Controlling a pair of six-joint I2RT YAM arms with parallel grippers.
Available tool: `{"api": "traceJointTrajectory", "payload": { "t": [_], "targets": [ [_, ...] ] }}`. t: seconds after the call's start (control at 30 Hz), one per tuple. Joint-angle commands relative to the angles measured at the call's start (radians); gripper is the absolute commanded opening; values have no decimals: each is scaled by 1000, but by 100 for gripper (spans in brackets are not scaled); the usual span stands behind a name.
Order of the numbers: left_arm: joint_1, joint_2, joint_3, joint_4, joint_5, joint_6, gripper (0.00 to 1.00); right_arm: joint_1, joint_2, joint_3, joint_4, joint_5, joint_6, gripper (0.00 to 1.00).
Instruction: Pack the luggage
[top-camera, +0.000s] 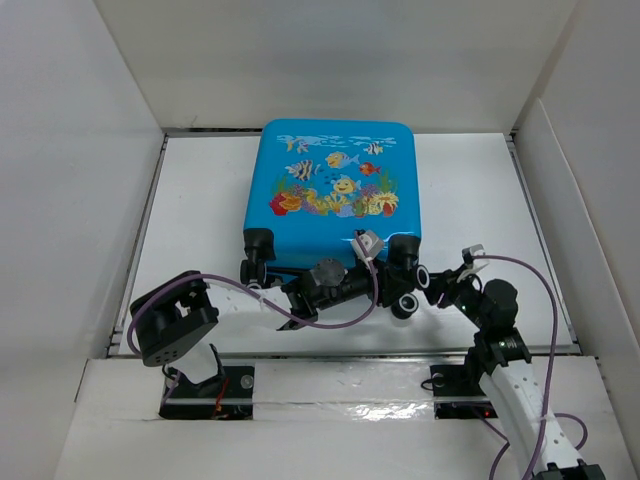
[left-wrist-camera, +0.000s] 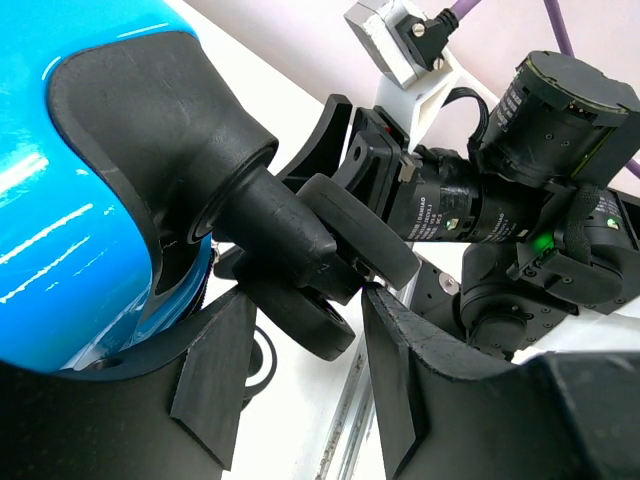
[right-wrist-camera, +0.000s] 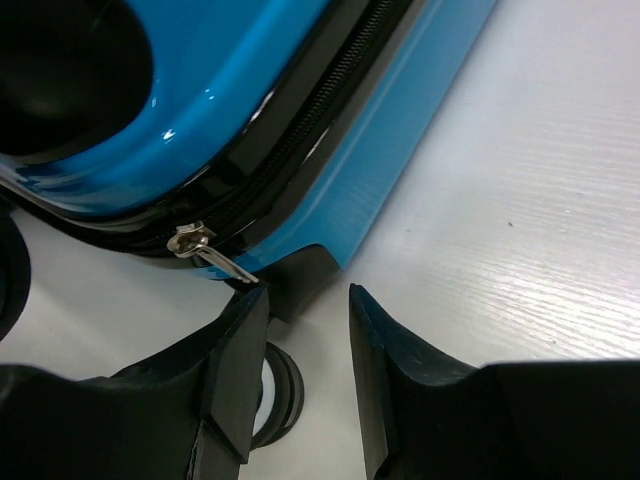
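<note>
Here, near edge of luggage (top-camera: 335, 170) partly hidden.

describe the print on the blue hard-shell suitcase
Cartoon fish and coral on the blue hard-shell suitcase, best in top external.

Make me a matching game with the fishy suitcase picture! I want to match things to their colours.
Things:
1. luggage
2. zipper pull
3. cable
4. table

Colours:
a. purple
b. white
c. bright blue with cartoon fish
d. silver

Right pairs: 1-c, 2-d, 3-a, 4-b.
</note>
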Motion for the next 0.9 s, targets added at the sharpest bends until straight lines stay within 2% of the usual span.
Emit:
{"api": "traceJointTrajectory", "payload": {
  "t": [0.0, 0.23, 0.4, 0.67, 0.77, 0.87],
  "targets": [
    [-4, -9, 54, 93, 15, -2, 43, -5, 4, -9, 100, -80, -25, 44],
    [-4, -25, 49, 98, 5, -1, 43, -5, 15, -9, 132, -151, -45, 45],
    [-4, -26, 48, 97, 5, -1, 43, -5, 26, -17, 192, -146, -42, 47],
    [-4, -35, 40, 90, -7, -1, 43, -5, 219, 15, 339, -203, -68, 46],
    [-4, -37, 38, 97, -13, 2, 43, -5, 251, 10, 379, -209, -57, 41],
    [-4, -28, 46, 97, -10, 7, 43, -5, 251, 7, 398, -205, -48, 31]
  ]
}}
